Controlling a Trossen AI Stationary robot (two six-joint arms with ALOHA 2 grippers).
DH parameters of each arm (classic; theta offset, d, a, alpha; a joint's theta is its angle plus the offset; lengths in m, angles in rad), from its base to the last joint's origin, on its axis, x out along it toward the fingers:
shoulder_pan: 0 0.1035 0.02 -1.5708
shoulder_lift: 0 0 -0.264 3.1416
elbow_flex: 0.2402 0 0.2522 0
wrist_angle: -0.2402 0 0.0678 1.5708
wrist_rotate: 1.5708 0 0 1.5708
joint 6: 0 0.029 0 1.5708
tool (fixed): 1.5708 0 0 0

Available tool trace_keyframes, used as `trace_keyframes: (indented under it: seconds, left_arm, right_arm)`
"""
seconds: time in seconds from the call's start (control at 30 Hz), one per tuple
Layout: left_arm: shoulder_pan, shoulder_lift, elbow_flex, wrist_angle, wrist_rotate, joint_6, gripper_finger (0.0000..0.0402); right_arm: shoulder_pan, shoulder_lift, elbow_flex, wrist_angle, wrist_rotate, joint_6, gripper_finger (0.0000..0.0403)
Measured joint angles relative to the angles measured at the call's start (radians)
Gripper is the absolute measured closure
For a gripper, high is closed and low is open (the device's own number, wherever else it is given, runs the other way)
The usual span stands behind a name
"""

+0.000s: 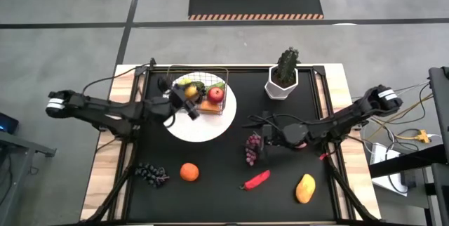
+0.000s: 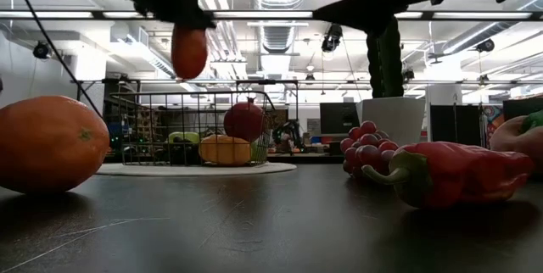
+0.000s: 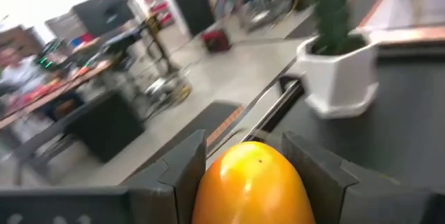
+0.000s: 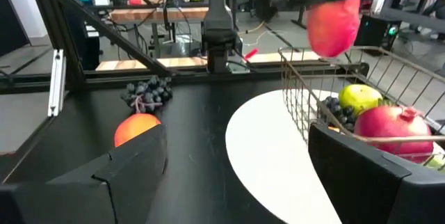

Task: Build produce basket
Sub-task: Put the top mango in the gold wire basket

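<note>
The wire basket (image 1: 200, 85) stands on a round white plate (image 1: 203, 124) and holds a red pomegranate (image 4: 403, 128), a green fruit (image 4: 360, 97) and an orange one (image 2: 225, 149). My left gripper (image 1: 188, 101) hovers over the basket's left part, shut on an orange-red mango (image 2: 188, 51). My right gripper (image 1: 261, 140) stands open to the right of the plate, beside a purple grape bunch (image 1: 251, 149), with nothing between its fingers (image 4: 132, 165). On the near half of the table lie another grape bunch (image 1: 151, 175), an orange (image 1: 189, 172), a red chili (image 1: 256, 180) and a yellow mango (image 1: 304, 188). My left gripper pinches the orange-red mango by its two opposite sides (image 3: 208, 182) between its two fingers (image 3: 182, 165). The fingers come from the table's left, about level. The mango hangs lifted clear above the basket's rim (image 4: 327, 51), touching nothing else.
A green cactus-like plant in a white hexagonal pot (image 1: 283, 78) stands at the far right of the black mat. Wooden strips and dark frame bars border the mat (image 1: 330, 114). Bare mat lies between the plate and the near row of produce.
</note>
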Motion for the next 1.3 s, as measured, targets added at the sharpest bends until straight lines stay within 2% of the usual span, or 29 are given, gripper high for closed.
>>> trace_keyframes:
  seconds: [0.2,0.43,0.7,1.3]
  left_arm:
    - [0.163,0.005,-0.002,-0.181,0.002,-0.037,0.0242]
    - [0.274,0.068,-0.008,-0.234,0.052,-0.094,0.0242]
    - [0.294,0.151,-0.02,-0.236,0.052,-0.182,0.0242]
    - [0.299,0.261,-0.023,-0.231,0.045,-0.211,0.0242]
  right_arm:
    - [0.0,0.032,0.0,0.003,0.0,0.03,0.0075]
    - [0.0,0.057,0.0,-0.001,0.035,0.038,0.0075]
    - [0.0,0.068,0.0,0.001,0.054,0.041,0.0075]
    - [0.0,0.071,0.0,0.0,0.054,0.045,0.0075]
